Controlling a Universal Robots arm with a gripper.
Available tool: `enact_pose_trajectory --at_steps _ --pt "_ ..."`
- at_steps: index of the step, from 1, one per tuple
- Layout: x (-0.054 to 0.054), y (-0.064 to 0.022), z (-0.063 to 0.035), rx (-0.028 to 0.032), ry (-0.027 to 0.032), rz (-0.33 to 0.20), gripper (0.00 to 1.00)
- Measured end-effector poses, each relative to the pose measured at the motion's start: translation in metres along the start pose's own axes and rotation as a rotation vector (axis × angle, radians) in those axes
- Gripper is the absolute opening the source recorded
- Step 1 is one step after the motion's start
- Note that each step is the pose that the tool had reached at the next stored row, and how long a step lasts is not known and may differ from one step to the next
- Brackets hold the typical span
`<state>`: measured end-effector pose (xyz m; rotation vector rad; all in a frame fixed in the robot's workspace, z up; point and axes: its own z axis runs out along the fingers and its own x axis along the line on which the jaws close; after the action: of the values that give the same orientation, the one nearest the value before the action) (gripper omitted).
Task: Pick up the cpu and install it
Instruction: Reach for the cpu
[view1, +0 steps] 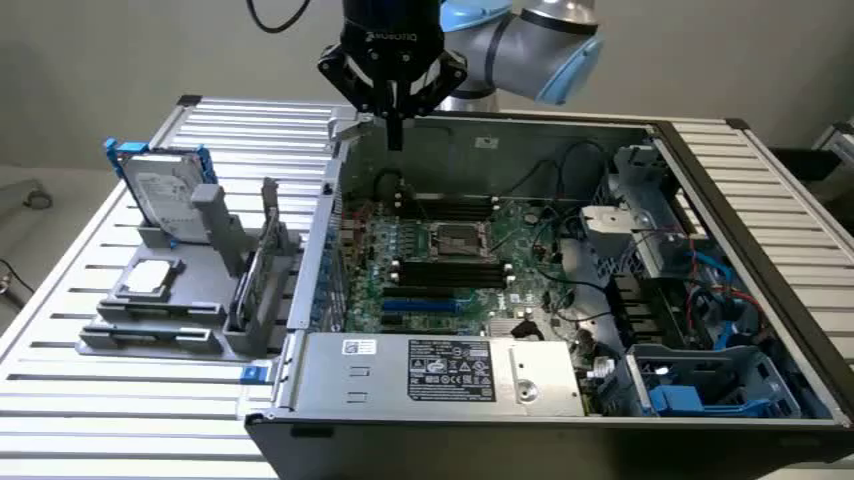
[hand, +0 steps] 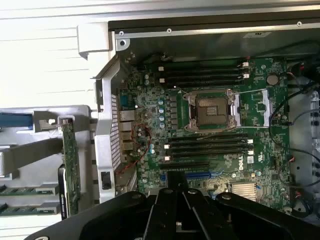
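The hand (view1: 395, 132) hangs over the motherboard in the open computer case (view1: 534, 135), fingers pressed together, apparently pinching nothing. The cpu (view1: 150, 278) lies flat in a grey holder (view1: 200, 325) on the worktop (view1: 80, 400), at the exterior view's left, well apart from the hand

We're in a robotics lab: robot arm (view1: 534, 40) upper centre, opened computer case (view1: 534, 150) sitting on a slatted metal desk (view1: 134, 420).
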<state>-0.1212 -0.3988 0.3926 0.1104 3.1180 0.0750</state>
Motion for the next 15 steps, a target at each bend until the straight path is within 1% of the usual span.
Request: enact_pose_trajectory --at_steps 15 --pt "0.0000 0.0000 0.0000 0.0000 0.0000 0.000 0.11"
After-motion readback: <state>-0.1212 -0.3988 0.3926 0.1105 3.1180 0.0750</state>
